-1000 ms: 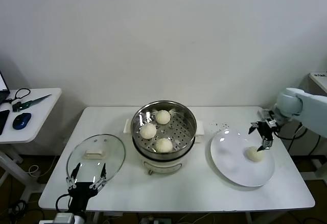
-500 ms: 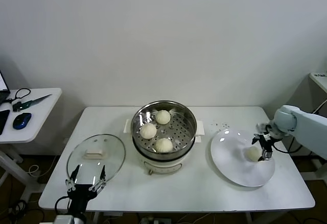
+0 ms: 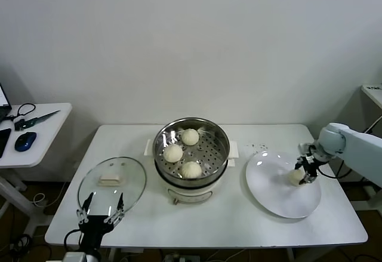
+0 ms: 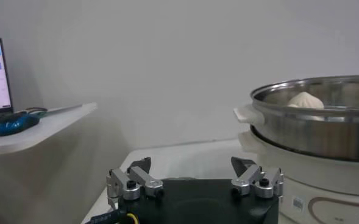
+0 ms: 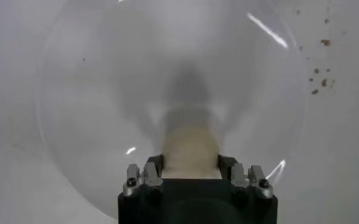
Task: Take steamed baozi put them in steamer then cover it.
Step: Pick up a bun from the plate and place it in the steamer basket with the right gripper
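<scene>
Right wrist view showed the right hand [image 5: 190,173] low over the plate [image 5: 94,91], its fingers [image 5: 150,169] pressed against both flanks of the last bun [image 5: 190,143], gripping it. From the head view that hand [image 3: 303,173] sat at the plate's [image 3: 271,184] far right part, on the bun [image 3: 296,176].

The bun looked light and soft, a smooth dough dome that would dent or tear under a hard squeeze and might cling to the plate. Taking it across its widest part, low on the sides, with a gentle squeeze, seemed the safest hold.

Three buns [image 3: 173,153] already lay on the perforated tray of the steamer [image 3: 191,148] at the middle of the desk [image 3: 239,226]. The lid [image 3: 112,182] lay flat on the desk to the steamer's left, handle up. The left hand [image 3: 100,205] hung open at the near desk edge, just before the lid, idle.

Against a second earlier, the right hand had dropped from above the bun onto it and its fingers had drawn in from wide to the bun's sides; the bun, steamer, lid and left hand were unmoved.
</scene>
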